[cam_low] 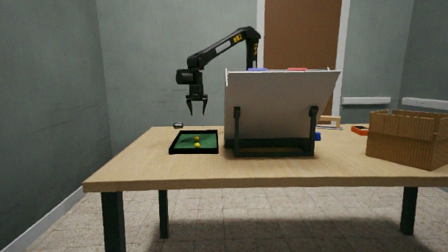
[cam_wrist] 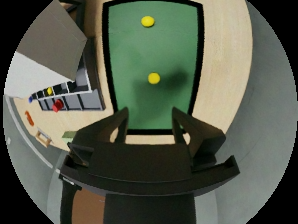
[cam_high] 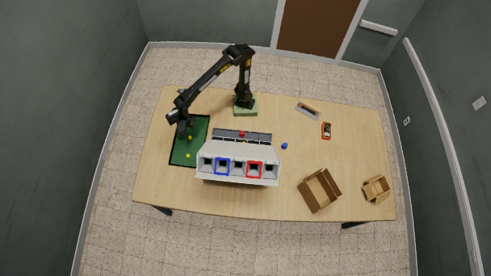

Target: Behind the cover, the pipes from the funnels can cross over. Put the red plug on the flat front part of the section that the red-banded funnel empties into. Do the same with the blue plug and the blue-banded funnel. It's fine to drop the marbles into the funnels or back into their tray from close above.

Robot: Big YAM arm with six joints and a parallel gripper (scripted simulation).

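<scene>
My gripper [cam_high: 182, 130] [cam_low: 196, 107] [cam_wrist: 150, 111] hangs open and empty high above the far end of the green marble tray [cam_high: 190, 140] [cam_low: 194, 141] [cam_wrist: 154, 63]. Two yellow marbles [cam_high: 189, 137] [cam_high: 187, 155] lie in the tray; the wrist view shows them too [cam_wrist: 154, 78] [cam_wrist: 148, 22]. The white cover [cam_high: 238, 161] [cam_low: 274, 103] carries a blue-banded funnel [cam_high: 221, 165] and a red-banded funnel [cam_high: 253, 169]. The red plug [cam_high: 241, 133] sits on the flat front of the grey sections [cam_high: 241, 135]. A yellow marble [cam_high: 244, 141] lies in a section near it. The blue plug [cam_high: 284, 145] stands on the table right of the sections.
An orange device [cam_high: 325, 131] and a grey holder [cam_high: 308, 110] lie at the back right. Two open cardboard boxes [cam_high: 319, 190] [cam_high: 375, 188] stand at the front right. The arm's green base [cam_high: 245, 106] is behind the sections. A small dark object [cam_low: 177, 125] lies behind the tray.
</scene>
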